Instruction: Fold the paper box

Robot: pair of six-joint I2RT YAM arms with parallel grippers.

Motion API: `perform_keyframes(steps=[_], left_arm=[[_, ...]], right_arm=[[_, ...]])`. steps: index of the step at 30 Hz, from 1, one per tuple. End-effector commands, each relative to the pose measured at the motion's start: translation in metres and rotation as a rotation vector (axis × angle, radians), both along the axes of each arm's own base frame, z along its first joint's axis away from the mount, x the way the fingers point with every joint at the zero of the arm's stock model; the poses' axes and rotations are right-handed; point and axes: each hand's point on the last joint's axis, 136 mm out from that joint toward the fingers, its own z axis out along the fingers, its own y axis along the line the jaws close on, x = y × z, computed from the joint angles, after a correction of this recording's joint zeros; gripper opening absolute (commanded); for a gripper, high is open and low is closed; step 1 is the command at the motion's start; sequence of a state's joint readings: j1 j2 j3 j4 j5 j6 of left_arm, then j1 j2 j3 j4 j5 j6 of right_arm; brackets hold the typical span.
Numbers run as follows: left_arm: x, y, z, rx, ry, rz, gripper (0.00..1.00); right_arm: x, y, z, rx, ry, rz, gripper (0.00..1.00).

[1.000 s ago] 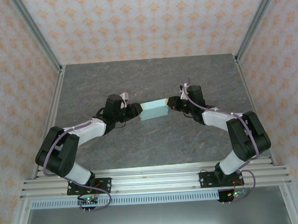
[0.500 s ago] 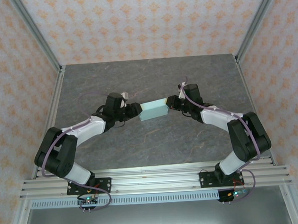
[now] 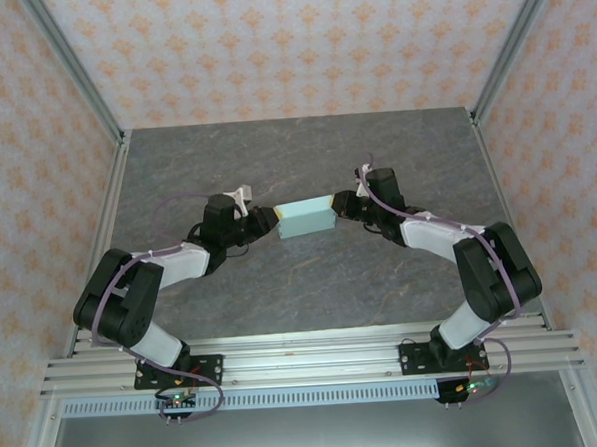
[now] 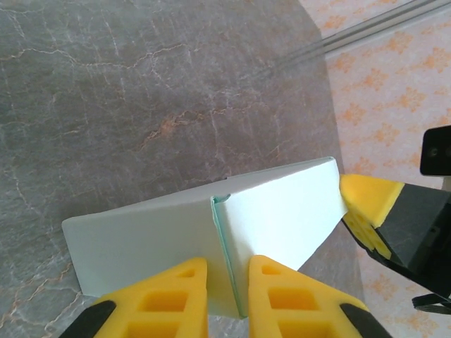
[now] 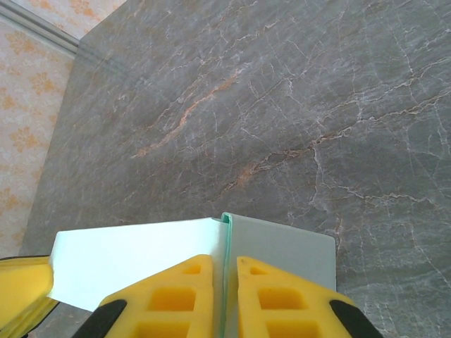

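Observation:
The paper box (image 3: 306, 219) is a pale mint-green closed rectangular box, held up between the two arms over the middle of the table. My left gripper (image 3: 263, 223) is at its left end. In the left wrist view the gripper (image 4: 227, 262) has its yellow fingers (image 4: 169, 299) close together on either side of the box's (image 4: 282, 211) end seam. My right gripper (image 3: 346, 206) is at the right end. In the right wrist view the gripper (image 5: 224, 259) is shut tight on the thin edge of the box (image 5: 127, 257).
The grey marbled table (image 3: 295, 154) is bounded by metal frame posts (image 3: 75, 70) and patterned walls on three sides. The arm bases stand on the rail (image 3: 306, 358) at the near edge.
My left gripper's jaws have closed in on the box's left end, and the left wrist has shifted slightly left. The right gripper has kept its grip, and the box has barely moved.

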State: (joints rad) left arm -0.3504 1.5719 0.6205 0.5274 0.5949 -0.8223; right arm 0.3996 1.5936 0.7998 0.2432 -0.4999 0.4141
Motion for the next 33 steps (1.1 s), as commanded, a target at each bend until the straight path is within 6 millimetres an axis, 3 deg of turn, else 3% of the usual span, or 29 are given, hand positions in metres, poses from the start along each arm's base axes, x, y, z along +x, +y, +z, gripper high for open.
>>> perform_keyframes(steps=[1, 5, 12, 20, 33], left_arm=[[-0.053, 0.02, -0.092, 0.123, 0.335, 0.012, 0.07], [-0.048, 0.02, -0.081, 0.133, 0.31, 0.012, 0.08], [-0.033, 0.014, -0.05, 0.208, 0.237, -0.04, 0.21], [-0.029, -0.001, -0.024, 0.228, 0.169, -0.088, 0.34], [-0.05, -0.017, -0.023, 0.224, 0.15, -0.136, 0.36]], right_arm=[[-0.073, -0.047, -0.114, -0.274, 0.386, -0.032, 0.12], [-0.069, -0.045, -0.104, -0.26, 0.364, -0.03, 0.12], [-0.049, -0.024, -0.062, -0.195, 0.264, 0.03, 0.16], [-0.046, 0.002, -0.024, -0.095, 0.194, 0.149, 0.22], [-0.073, 0.005, -0.02, -0.041, 0.163, 0.213, 0.23]])
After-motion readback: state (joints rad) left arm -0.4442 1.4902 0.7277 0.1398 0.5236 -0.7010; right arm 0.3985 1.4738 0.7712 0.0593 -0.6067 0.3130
